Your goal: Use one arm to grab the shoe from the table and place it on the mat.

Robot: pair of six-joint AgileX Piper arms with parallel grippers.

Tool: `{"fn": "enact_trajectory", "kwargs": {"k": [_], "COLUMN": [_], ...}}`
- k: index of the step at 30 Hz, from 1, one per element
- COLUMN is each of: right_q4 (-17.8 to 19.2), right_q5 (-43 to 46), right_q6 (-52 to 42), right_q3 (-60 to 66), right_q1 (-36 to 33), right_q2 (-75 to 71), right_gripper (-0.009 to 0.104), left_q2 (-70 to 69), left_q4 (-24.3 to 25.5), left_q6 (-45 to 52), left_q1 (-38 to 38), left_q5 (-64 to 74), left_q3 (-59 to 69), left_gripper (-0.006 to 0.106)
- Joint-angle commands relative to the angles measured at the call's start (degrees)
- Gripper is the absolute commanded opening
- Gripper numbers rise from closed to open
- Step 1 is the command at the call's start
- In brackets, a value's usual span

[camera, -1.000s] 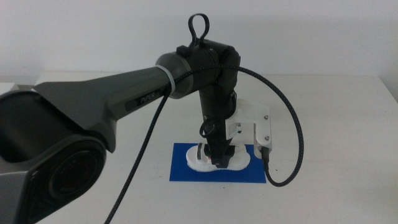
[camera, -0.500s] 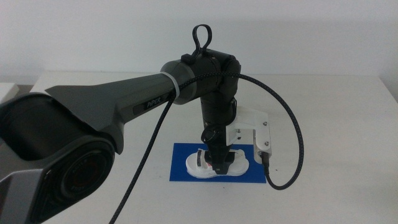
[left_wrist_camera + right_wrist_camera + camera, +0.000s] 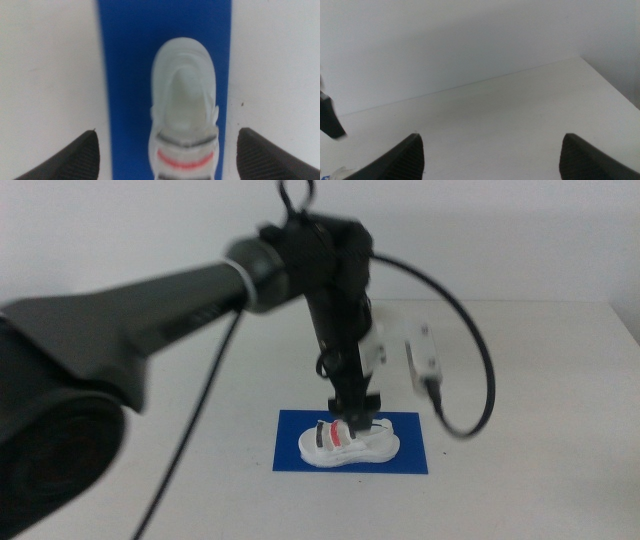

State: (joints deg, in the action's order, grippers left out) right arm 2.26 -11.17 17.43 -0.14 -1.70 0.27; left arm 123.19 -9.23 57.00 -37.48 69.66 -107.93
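Note:
The white shoe (image 3: 350, 445) with black and red straps lies on its sole on the dark blue mat (image 3: 290, 455), near the mat's middle. The left arm comes in from the left, and its gripper (image 3: 352, 418) hangs just above the shoe's straps, open and empty. In the left wrist view the shoe (image 3: 185, 95) lies on the mat (image 3: 125, 75) below the wide-apart jaws of the left gripper (image 3: 167, 152). The right gripper (image 3: 490, 155) is open and empty over bare table, out of the middle view.
The white table (image 3: 530, 380) spreads around the mat. The left arm's white wrist camera mount (image 3: 420, 360) and a looping black cable (image 3: 485, 380) hang to the right of the gripper. The right wrist view shows the table's far edge (image 3: 485, 80) and a wall.
The left gripper has let go of the shoe and risen straight up. The shoe stays on the mat, now mostly visible.

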Motion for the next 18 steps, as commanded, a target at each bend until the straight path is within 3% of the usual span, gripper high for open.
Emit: {"fn": "enact_trajectory", "kwargs": {"k": [1,8,12,18], "right_q4": [0.43,0.43,0.43,0.43], "right_q5": [0.53,0.53,0.53,0.53], "right_q6": [-0.20,-0.20,-0.20,-0.20], "right_q3": [0.14,0.14,0.14,0.14], "right_q1": [-0.10,-0.10,-0.10,-0.10], "right_q2": [-0.27,-0.27,-0.27,-0.27], "right_gripper": [0.079,0.079,0.079,0.079], "left_q2": [-4.38,-16.72,-25.42,-42.07], "left_q4": [-2.30,-23.32,-23.22,-30.42], "left_q6": [-5.26,-11.20,-14.57,-15.12], "left_q1": [1.66,11.77,17.86,27.68], "left_q5": [0.30,0.30,0.30,-13.30], "left_q3": [-0.28,5.52,17.21,39.55], "left_gripper": [0.094,0.094,0.094,0.094]}}
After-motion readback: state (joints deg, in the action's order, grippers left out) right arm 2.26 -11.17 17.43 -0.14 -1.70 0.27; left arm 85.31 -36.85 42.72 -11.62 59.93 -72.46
